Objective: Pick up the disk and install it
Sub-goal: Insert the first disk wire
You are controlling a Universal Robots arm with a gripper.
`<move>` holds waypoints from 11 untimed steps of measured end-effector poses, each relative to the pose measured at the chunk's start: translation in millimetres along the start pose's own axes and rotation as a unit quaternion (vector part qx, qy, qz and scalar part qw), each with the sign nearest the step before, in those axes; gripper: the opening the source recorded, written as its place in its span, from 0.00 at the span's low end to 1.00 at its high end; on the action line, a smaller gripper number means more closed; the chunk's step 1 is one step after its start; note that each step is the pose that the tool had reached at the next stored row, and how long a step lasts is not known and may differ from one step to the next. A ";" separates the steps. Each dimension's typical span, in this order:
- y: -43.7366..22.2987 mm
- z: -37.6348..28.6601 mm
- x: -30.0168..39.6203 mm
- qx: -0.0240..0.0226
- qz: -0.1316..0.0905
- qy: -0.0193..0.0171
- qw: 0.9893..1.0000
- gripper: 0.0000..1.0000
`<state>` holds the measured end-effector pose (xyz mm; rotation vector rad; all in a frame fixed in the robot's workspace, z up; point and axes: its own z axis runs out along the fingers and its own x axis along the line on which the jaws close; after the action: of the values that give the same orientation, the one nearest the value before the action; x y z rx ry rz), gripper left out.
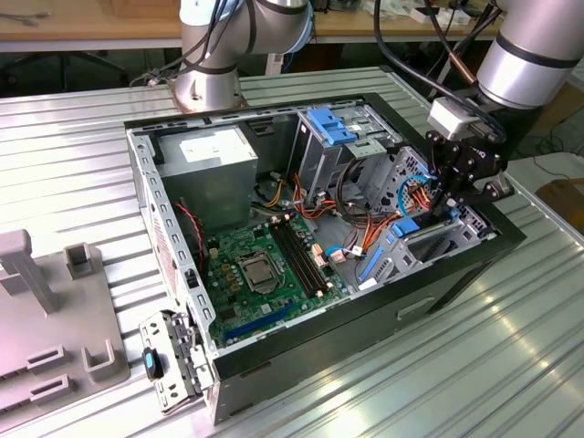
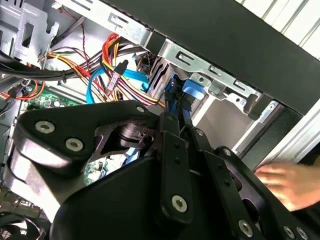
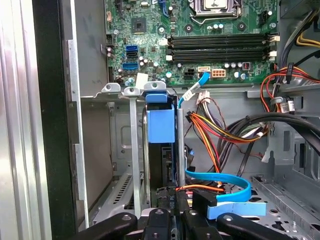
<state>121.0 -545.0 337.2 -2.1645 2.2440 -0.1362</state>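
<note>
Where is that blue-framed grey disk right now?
The blue-framed grey metal disk stands on edge in the metal drive bay at the open computer case's front corner, at the exterior view's right, below the claw.

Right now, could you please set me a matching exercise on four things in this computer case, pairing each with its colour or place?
Things:
1. power supply
2. motherboard
3. disk
4. gripper

Descriptions:
A. green, flat on the case floor
B. grey box with a white label
C. black, over the drive bay at the exterior view's right
D. blue-framed, standing on edge in the drive bay

Pairs: 1-B, 2-A, 3-D, 4-C
</note>
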 end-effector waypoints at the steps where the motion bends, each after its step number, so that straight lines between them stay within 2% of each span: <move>1: 0.0 0.0 0.0 0.000 0.000 0.000 1.000 0.16; 3: 0.0 0.6 -0.1 0.000 0.000 -0.001 1.000 0.18; 4: 0.0 0.4 0.0 0.000 0.000 0.000 1.000 0.24; 6: -0.1 -0.5 0.1 0.000 0.000 0.000 1.000 0.24; 11: -0.6 -7.4 0.3 0.000 0.000 0.000 1.000 0.24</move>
<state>121.0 -545.0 344.7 -2.1644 2.2439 -0.1360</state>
